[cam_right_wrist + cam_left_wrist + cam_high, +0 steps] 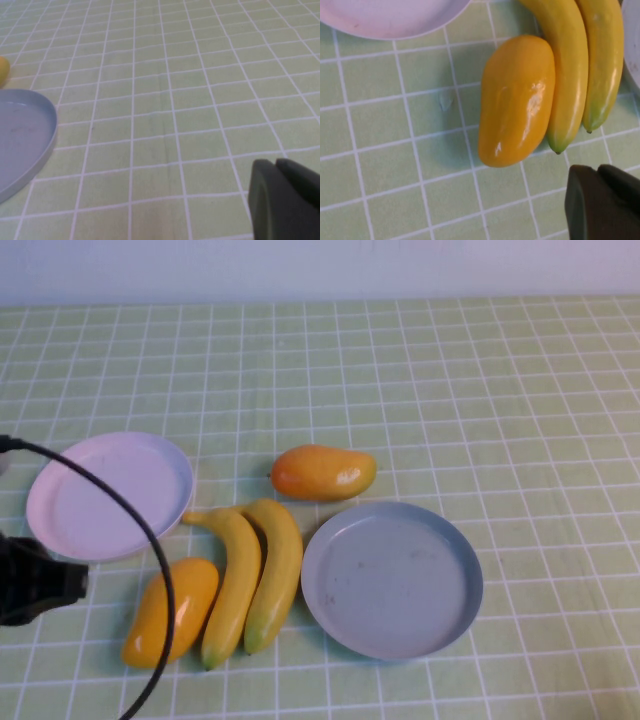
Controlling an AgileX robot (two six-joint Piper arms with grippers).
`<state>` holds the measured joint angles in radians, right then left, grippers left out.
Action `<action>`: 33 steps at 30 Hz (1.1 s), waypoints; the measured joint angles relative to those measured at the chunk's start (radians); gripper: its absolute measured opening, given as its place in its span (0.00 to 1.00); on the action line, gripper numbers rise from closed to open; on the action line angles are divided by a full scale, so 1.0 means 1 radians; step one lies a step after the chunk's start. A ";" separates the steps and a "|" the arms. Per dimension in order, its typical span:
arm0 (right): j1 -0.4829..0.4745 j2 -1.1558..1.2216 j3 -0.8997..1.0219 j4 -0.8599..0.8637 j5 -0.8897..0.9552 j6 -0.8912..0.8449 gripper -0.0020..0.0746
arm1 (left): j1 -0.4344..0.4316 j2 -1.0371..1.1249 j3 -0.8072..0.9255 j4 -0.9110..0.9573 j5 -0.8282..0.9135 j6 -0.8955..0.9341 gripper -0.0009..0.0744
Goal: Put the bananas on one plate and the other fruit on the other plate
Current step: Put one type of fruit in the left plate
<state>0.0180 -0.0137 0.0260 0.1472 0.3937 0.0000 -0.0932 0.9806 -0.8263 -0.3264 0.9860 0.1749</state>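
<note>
Two yellow bananas (236, 580) (277, 572) lie side by side on the table, between the pale pink plate (60, 530) and the grey-blue plate (392, 578). Both plates are bare. One mango (323, 472) lies just beyond the grey-blue plate. The other mango (172, 610) lies against the left banana. My left gripper (598, 171) is shut and empty, high above the table's left, to the left of this mango (517, 100). My right gripper (275, 163) is shut and empty over bare cloth, right of the grey-blue plate (20, 135).
A green checked cloth (480, 390) covers the table. A black cable (140, 525) from the left arm arcs over the pink plate's near edge. A pale wall runs along the far side.
</note>
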 joint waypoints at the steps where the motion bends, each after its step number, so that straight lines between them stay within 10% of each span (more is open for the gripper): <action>1: 0.000 0.000 0.000 0.000 0.000 0.000 0.00 | -0.020 0.039 -0.023 0.008 0.008 0.004 0.01; 15: 0.000 0.000 0.000 0.000 0.000 0.000 0.00 | -0.405 0.357 -0.193 0.307 0.034 -0.227 0.04; 25: 0.000 0.000 0.000 0.000 0.000 0.000 0.00 | -0.407 0.505 -0.201 0.347 0.027 -0.227 0.76; 33: 0.000 0.000 0.000 0.000 0.000 0.000 0.00 | -0.407 0.568 -0.201 0.352 -0.034 -0.235 0.88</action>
<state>0.0180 -0.0137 0.0260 0.1472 0.3937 0.0000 -0.5003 1.5487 -1.0275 0.0252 0.9521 -0.0605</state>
